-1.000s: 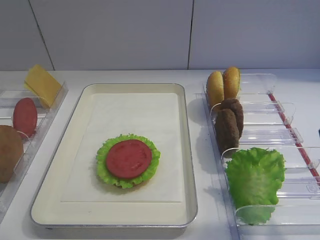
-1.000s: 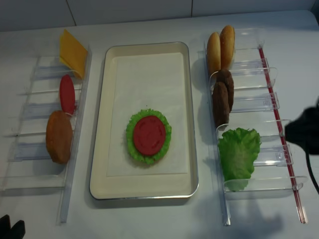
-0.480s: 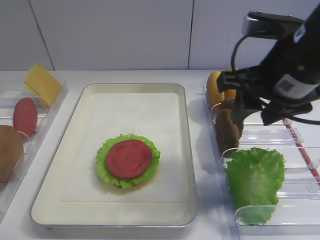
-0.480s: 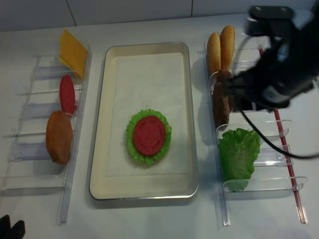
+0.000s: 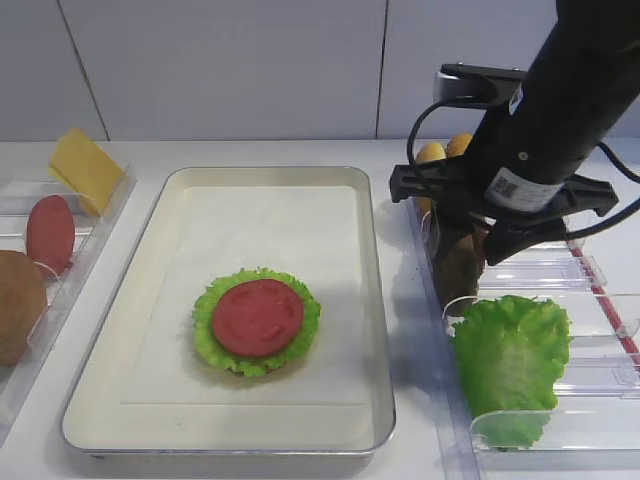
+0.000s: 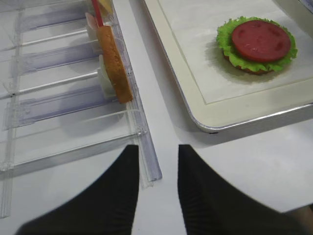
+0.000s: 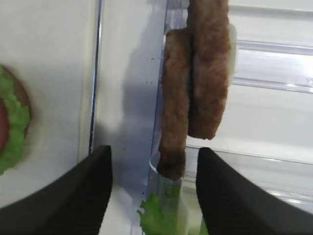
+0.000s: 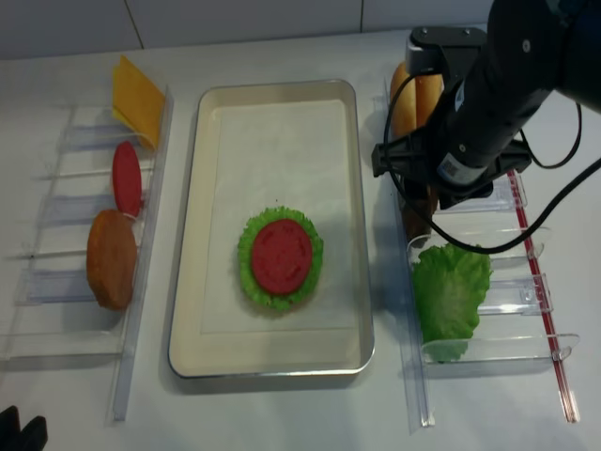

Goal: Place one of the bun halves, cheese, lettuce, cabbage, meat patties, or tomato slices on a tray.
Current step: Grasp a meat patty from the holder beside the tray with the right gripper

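My right gripper [image 7: 164, 193] is open and hangs over the right rack, its fingers on either side of the near end of two dark brown meat patties [image 7: 176, 112] that stand on edge, not touching them. Seen from above, the right gripper [image 5: 468, 238] covers much of the patties [image 5: 458, 265]. On the silver-rimmed tray [image 5: 230, 445] lies a stack of bun half, lettuce [image 5: 205, 325] and tomato slice [image 5: 257, 317]. My left gripper [image 6: 159, 196] is open over bare table by the end of the left rack.
The right rack [image 8: 526, 244] also holds two bun halves [image 8: 404, 94] behind the patties and a lettuce leaf [image 8: 449, 287] in front. The left rack [image 8: 56, 207] holds cheese [image 8: 136, 89], a tomato slice [image 8: 127, 177] and a bun half [image 8: 111, 258].
The right arm has come in from the right and now hangs over the patties, slightly further left than half a second ago. Nothing on the tray or racks has moved.
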Motion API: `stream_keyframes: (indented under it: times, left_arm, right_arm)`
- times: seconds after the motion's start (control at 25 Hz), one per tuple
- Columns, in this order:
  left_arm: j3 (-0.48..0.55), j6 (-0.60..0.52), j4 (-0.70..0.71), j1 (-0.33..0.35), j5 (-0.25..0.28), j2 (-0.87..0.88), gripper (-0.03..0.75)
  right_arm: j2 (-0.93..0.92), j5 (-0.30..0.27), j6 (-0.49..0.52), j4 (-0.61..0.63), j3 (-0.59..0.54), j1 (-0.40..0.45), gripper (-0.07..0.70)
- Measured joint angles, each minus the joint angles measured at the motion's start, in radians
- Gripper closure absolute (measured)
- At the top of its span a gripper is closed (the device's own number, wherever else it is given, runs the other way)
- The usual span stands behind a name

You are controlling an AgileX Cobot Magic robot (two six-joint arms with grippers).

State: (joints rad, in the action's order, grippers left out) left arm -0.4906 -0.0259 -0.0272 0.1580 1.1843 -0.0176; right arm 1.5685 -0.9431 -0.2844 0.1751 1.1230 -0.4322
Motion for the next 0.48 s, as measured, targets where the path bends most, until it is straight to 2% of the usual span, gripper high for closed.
stream_keyframes:
  times: [0.48]
  left_arm:
    - [0.0,0.0,0.0,0.0,0.0,0.0,0.504]
  right_arm:
    - [0.048,0.02,-0.012,0.003,0.009,0.0,0.234]
